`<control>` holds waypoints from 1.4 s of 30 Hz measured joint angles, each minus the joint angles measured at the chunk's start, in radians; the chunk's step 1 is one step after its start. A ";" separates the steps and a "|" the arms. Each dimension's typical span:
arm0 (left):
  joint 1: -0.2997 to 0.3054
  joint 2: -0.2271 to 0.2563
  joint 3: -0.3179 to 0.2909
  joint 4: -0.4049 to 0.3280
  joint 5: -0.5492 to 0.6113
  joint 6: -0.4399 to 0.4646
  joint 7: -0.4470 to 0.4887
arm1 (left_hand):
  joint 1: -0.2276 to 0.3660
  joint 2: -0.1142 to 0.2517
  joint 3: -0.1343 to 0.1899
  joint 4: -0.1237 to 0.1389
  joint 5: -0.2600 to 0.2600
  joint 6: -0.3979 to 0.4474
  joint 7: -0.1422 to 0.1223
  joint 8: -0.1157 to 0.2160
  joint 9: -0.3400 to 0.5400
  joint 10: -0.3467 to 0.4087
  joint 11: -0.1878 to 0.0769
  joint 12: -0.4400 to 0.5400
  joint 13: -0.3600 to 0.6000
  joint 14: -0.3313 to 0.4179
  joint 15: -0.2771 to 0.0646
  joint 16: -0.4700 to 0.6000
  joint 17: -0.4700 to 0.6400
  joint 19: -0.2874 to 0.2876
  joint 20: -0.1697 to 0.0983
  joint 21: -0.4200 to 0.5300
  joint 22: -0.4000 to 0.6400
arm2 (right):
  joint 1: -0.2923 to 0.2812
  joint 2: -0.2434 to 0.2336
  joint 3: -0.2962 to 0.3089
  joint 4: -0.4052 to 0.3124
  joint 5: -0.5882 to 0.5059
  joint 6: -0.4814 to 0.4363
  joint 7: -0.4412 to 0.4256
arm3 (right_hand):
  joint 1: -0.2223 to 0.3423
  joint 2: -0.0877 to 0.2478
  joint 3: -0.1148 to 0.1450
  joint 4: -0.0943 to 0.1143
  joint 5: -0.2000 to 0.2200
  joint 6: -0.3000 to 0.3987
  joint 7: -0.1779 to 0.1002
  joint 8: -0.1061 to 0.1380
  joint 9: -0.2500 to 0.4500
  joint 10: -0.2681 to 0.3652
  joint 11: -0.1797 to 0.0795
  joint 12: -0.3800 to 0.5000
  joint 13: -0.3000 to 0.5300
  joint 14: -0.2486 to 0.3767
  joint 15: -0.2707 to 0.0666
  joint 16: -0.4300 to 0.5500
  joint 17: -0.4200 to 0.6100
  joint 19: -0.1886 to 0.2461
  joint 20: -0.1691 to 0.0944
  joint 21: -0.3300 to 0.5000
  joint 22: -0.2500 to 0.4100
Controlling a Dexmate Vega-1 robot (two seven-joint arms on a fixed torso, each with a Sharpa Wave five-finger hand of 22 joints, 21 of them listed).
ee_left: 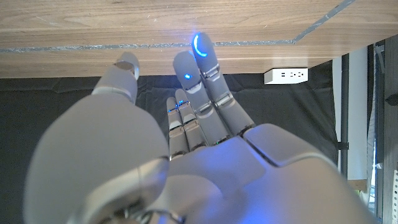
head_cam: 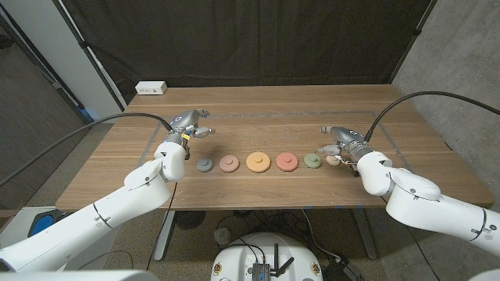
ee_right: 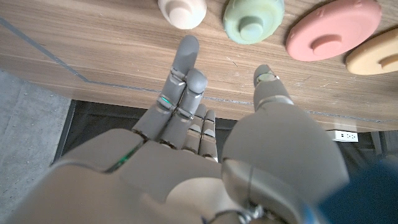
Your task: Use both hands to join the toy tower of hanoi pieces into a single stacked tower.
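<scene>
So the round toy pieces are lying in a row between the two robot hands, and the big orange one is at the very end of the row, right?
Not quite. The pieces do lie in a row between the left hand and right hand, but the head view shows the big orange piece in the middle of the row, not at its end.

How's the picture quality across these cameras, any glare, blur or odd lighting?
Head view: even lighting, sharp, with soft shadows under the row of discs on the table. Left wrist view: blue lights glow on the left hand fingers; the palm close to the lens is soft. Right wrist view: the right hand looks slightly blurred up close, while the green disc is clearer.
</scene>
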State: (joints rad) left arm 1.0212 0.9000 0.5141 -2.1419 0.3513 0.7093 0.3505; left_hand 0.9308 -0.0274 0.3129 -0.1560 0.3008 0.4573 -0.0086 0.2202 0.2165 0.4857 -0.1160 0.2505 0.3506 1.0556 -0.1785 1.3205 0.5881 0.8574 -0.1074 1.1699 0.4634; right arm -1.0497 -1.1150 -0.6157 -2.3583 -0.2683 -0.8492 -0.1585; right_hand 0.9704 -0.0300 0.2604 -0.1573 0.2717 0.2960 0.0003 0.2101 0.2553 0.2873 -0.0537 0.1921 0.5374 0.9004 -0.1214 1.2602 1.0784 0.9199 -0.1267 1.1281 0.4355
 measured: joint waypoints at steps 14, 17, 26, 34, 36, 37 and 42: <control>0.004 -0.006 -0.006 0.012 -0.017 -0.021 0.013 | 0.000 0.000 -0.004 -0.004 0.007 0.002 0.001 0.000 0.000 0.004 -0.004 0.000 0.005 0.000 0.000 0.006 0.000 0.000 0.000 0.008 -0.005 | -0.022 -0.011 -0.015 -0.026 -0.041 -0.012 0.027 | 0.000 0.000 -0.008 0.000 -0.009 -0.005 -0.005 0.000 0.000 0.000 0.000 0.000 -0.005 -0.011 0.003 0.000 -0.018 -0.010 0.003 0.011 -0.014; 0.004 -0.006 -0.008 0.015 -0.019 -0.025 0.015 | -0.003 0.003 -0.004 -0.004 0.007 0.004 -0.001 0.000 0.000 0.004 -0.004 0.000 0.009 0.000 0.000 0.007 -0.004 0.000 0.000 0.015 -0.009 | -0.020 -0.011 -0.020 -0.028 -0.050 -0.016 0.035 | 0.000 0.000 -0.011 0.003 -0.009 -0.005 -0.005 0.000 0.000 0.000 0.000 0.000 -0.005 -0.011 0.003 0.000 -0.022 -0.011 0.003 0.015 -0.017; 0.002 -0.002 -0.009 0.031 -0.027 -0.053 0.015 | 0.001 0.012 -0.007 -0.007 0.007 0.010 -0.006 0.000 0.000 0.017 -0.006 0.000 0.014 0.000 0.000 0.019 -0.002 0.000 0.000 0.029 -0.019 | -0.003 0.002 -0.049 -0.038 -0.091 -0.030 0.066 | 0.000 0.000 -0.014 0.006 -0.013 -0.011 -0.011 0.000 -0.005 -0.005 -0.005 0.004 -0.004 -0.011 0.003 0.000 -0.028 -0.023 0.002 0.030 -0.028; 0.015 0.013 -0.034 0.068 -0.055 -0.157 0.031 | 0.001 0.012 -0.011 -0.003 0.007 0.025 -0.011 0.000 0.000 0.037 -0.011 0.000 0.019 0.006 -0.002 0.031 0.006 0.000 0.000 0.040 -0.025 | 0.022 0.023 -0.085 -0.046 -0.138 -0.048 0.103 | 0.006 0.007 -0.018 0.001 -0.017 -0.027 -0.005 0.000 -0.005 -0.005 -0.005 0.004 -0.004 -0.011 0.003 0.005 -0.028 -0.028 0.007 0.038 -0.036; 0.021 0.017 -0.041 0.075 -0.061 -0.177 0.033 | 0.001 0.012 -0.011 -0.003 0.007 0.027 -0.009 0.000 0.000 0.037 -0.011 0.000 0.019 0.008 -0.004 0.033 0.006 0.000 0.000 0.040 -0.028 | 0.029 0.030 -0.096 -0.046 -0.153 -0.055 0.114 | 0.006 0.007 -0.018 0.001 -0.017 -0.027 -0.005 0.000 -0.005 -0.005 -0.005 0.004 -0.004 -0.011 0.003 0.005 -0.030 -0.028 0.007 0.045 -0.037; 0.023 0.019 -0.044 0.078 -0.061 -0.177 0.033 | 0.001 0.012 -0.011 -0.003 0.007 0.029 -0.007 0.000 0.000 0.040 -0.014 0.000 0.019 0.008 -0.004 0.033 0.005 0.000 0.000 0.040 -0.028 | 0.034 0.035 -0.104 -0.047 -0.162 -0.059 0.121 | 0.006 0.007 -0.018 0.001 -0.017 -0.027 -0.005 0.000 -0.005 -0.005 -0.005 0.004 -0.004 -0.010 0.003 0.005 -0.032 -0.028 0.007 0.045 -0.037; 0.039 0.027 -0.062 0.092 -0.082 -0.235 0.042 | 0.001 0.012 -0.011 -0.003 0.007 0.032 -0.007 0.000 0.000 0.045 -0.009 0.000 0.021 0.008 -0.004 0.037 0.008 0.000 0.000 0.049 -0.032 | 0.060 0.061 -0.148 -0.048 -0.208 -0.080 0.149 | 0.006 0.007 -0.025 0.008 -0.017 -0.032 0.000 0.000 -0.005 -0.011 0.000 0.004 -0.009 -0.010 0.003 0.005 -0.037 -0.028 0.007 0.045 -0.041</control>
State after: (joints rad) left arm 1.0599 0.9271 0.4519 -2.0496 0.2695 0.4739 0.3926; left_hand 0.9321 -0.0155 0.3021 -0.1588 0.3078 0.4894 -0.0160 0.2202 0.2162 0.5306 -0.1253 0.2505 0.3717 1.0632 -0.1822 1.3574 0.5958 0.8576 -0.1073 1.2185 0.4309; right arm -0.9897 -1.0541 -0.7637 -2.4060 -0.4758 -0.9292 -0.0094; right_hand 0.9768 -0.0235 0.2353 -0.1488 0.2551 0.2638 0.0003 0.2103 0.2507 0.2766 -0.0536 0.1965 0.5280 0.8899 -0.1180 1.2652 1.0413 0.8915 -0.1194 1.1734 0.3948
